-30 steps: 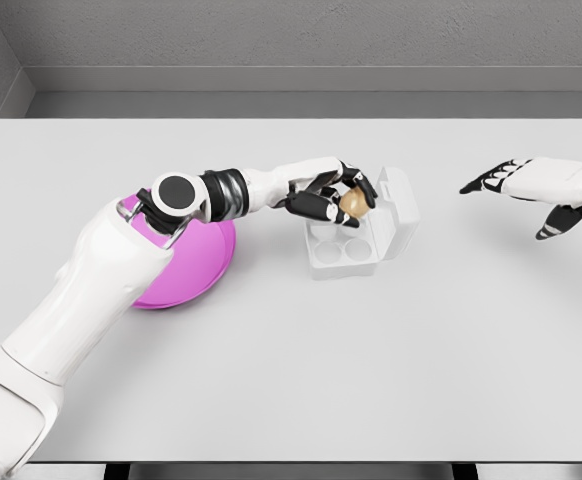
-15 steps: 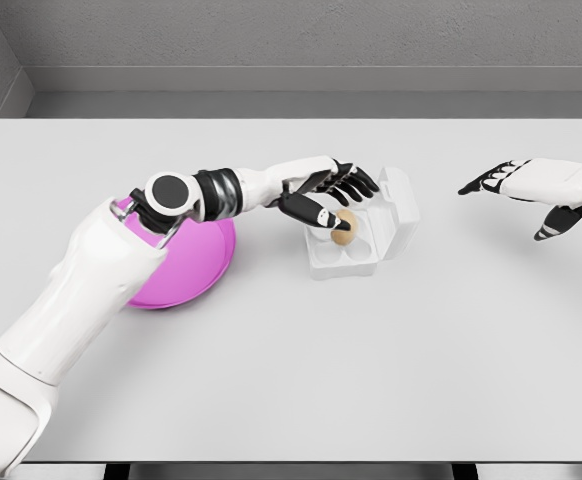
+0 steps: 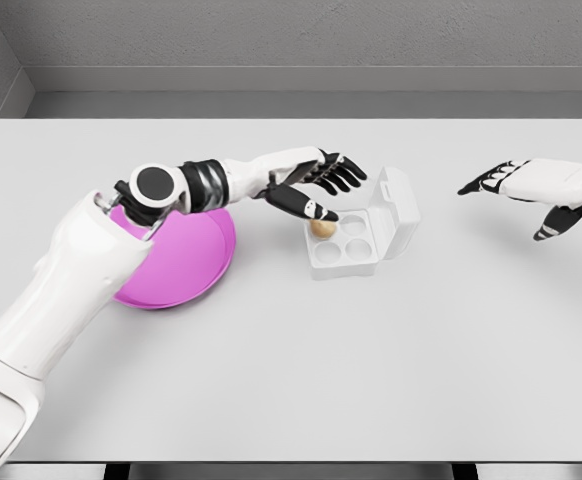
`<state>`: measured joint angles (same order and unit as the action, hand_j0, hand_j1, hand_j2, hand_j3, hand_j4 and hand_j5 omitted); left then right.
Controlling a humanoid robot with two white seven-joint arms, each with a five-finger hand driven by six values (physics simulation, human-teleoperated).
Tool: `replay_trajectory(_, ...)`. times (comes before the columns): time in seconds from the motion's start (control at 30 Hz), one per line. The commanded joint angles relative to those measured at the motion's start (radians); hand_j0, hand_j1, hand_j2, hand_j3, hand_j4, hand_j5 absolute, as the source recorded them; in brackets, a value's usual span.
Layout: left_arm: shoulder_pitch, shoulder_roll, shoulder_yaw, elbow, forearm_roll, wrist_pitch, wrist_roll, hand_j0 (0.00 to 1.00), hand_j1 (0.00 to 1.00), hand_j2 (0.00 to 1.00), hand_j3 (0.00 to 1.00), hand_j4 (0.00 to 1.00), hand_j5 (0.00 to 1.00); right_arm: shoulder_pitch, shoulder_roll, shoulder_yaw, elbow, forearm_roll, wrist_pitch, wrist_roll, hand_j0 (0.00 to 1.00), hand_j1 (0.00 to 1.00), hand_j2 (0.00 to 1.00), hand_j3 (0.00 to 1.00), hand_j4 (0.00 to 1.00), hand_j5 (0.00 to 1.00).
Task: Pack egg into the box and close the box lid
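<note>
Small tan egg (image 3: 322,228) sits in rear-left cup of white four-cup plastic box (image 3: 343,250), centre of frame, hinged lid (image 3: 399,207) standing open to right. Left hand (image 3: 314,185) hovers just above and left of egg, fingers spread, grasping nothing. Round magenta plate (image 3: 176,257) lies left of box on grey table (image 3: 301,370). Right hand (image 3: 524,190) at right edge, fingers relaxed, empty.

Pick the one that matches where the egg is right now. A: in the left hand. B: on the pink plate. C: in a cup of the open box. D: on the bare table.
C: the egg sits in a rear-left cup of the box, lid up, with the left hand open just above it.
</note>
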<state>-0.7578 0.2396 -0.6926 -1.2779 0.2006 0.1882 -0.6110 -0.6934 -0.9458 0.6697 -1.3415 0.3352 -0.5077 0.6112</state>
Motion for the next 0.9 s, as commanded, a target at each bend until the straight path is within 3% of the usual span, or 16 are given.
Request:
replay_trajectory(0.0, 0.0, 0.009, 0.002, -0.003, 0.011, -0.004, 0.0, 0.74, 0.74, 0.74, 0.74, 0.74, 0.74, 0.0, -0.002, 0.001, 0.001, -0.004, 0.003, 0.0, 1.0, 1.0, 1.0, 1.0, 1.0, 1.0)
replay_trajectory(0.2, -0.023, 0.064, 0.002, -0.077, 0.079, -0.006, 0.0, 0.74, 0.74, 0.74, 0.74, 0.74, 0.74, 0.0, -0.002, -0.001, 0.001, -0.004, 0.003, 0.0, 1.0, 1.0, 1.0, 1.0, 1.0, 1.0)
replay_trajectory(0.67, -0.025, 0.079, 0.002, -0.081, 0.08, -0.006, 0.0, 0.74, 0.74, 0.74, 0.74, 0.74, 0.74, 0.002, 0.006, -0.006, 0.005, -0.004, 0.001, 0.0, 1.0, 1.0, 1.0, 1.0, 1.0, 1.0)
replay_trajectory(0.73, -0.026, 0.128, 0.004, -0.118, 0.115, -0.006, 0.0, 0.74, 0.74, 0.74, 0.74, 0.74, 0.74, 0.005, 0.018, -0.006, -0.001, -0.004, 0.0, 0.0, 1.0, 1.0, 1.0, 1.0, 1.0, 1.0)
replay_trajectory(0.8, -0.035, 0.247, 0.004, -0.181, 0.214, -0.006, 0.0, 0.74, 0.74, 0.74, 0.74, 0.74, 0.74, 0.009, 0.03, -0.004, -0.01, -0.004, -0.028, 0.0, 1.0, 1.0, 1.0, 1.0, 1.0, 1.0)
replay_trajectory(0.83, -0.034, 0.274, 0.004, -0.193, 0.217, -0.006, 0.0, 0.74, 0.74, 0.74, 0.74, 0.74, 0.74, 0.011, 0.03, -0.002, -0.027, -0.004, -0.032, 0.0, 1.0, 1.0, 1.0, 1.0, 1.0, 1.0)
replay_trajectory(0.87, -0.028, 0.345, 0.008, -0.245, 0.217, -0.004, 0.0, 0.81, 0.81, 0.81, 0.81, 0.81, 0.81, 0.025, 0.032, -0.001, -0.044, -0.004, -0.034, 0.0, 1.0, 1.0, 1.0, 1.0, 1.0, 1.0)
